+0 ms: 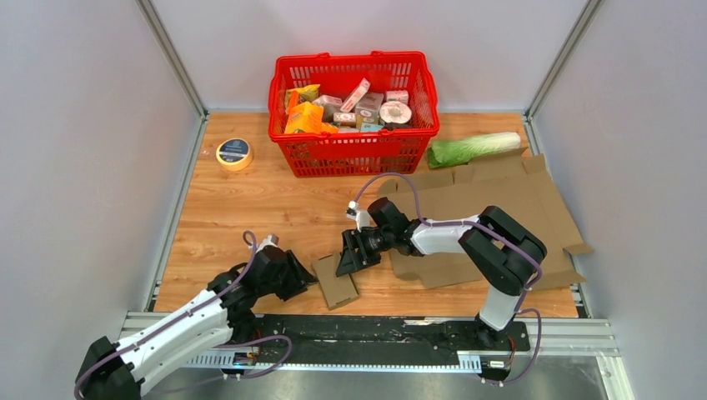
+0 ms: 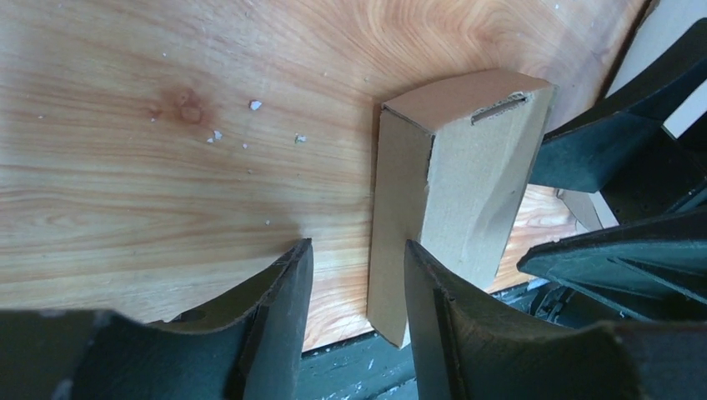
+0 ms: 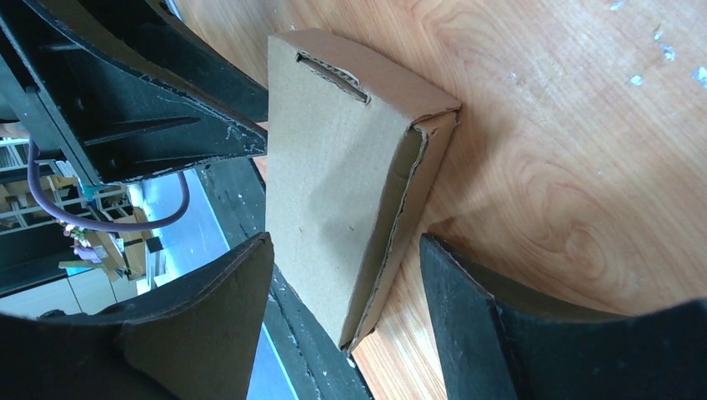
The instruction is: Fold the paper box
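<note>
A small brown paper box (image 1: 335,280), folded up thin with its sides standing, lies near the table's front edge between my two grippers. In the left wrist view the box (image 2: 467,175) shows a slot in its top end, and its side flap reaches between my fingers. My left gripper (image 2: 354,279) is open at the box's left side (image 1: 305,278). My right gripper (image 3: 343,271) is open, and the far end of the box (image 3: 342,183) stands between its jaws. In the top view the right gripper (image 1: 348,260) hovers at the box's far right edge.
A large flattened cardboard sheet (image 1: 508,204) lies under the right arm. A red basket (image 1: 354,146) full of groceries stands at the back. A cabbage (image 1: 471,148) lies to its right and a tape roll (image 1: 235,153) at the back left. The black front rail (image 1: 375,329) runs just below the box.
</note>
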Available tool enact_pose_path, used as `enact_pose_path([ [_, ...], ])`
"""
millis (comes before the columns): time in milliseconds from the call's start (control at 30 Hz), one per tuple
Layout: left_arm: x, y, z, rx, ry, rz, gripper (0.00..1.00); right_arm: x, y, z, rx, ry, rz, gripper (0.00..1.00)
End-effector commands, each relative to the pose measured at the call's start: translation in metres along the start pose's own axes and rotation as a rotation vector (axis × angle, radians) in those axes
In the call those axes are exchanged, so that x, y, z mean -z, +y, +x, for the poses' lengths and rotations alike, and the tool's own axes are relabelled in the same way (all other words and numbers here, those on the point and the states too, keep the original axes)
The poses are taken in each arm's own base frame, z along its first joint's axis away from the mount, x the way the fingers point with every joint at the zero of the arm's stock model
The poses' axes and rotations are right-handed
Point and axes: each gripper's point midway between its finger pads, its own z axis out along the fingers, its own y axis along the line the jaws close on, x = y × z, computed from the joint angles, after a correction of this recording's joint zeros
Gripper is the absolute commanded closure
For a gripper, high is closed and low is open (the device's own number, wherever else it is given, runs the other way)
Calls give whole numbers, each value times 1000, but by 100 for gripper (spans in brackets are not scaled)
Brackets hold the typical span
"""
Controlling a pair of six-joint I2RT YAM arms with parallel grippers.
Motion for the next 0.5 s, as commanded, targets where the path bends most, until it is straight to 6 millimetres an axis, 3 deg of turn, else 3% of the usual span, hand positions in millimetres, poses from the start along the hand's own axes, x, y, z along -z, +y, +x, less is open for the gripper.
enact_pose_path([
  [0, 6, 20, -2, -30, -38, -22, 46, 7, 9, -8, 50, -26, -16, 30],
  [133, 15, 19, -11, -18, -102, 13, 40, 6, 10, -9, 54, -28, -19, 30],
  [200, 11, 16, -11, 0, -102, 38, 36, 5, 9, -10, 51, -30, -19, 30],
  [233, 8, 5, -13, 10, -108, 84, 36, 4, 8, -9, 49, -28, -21, 30],
  [467, -8, 2, -5, 12, -53, 59, 35, 5, 8, -5, 44, -19, -22, 30],
])
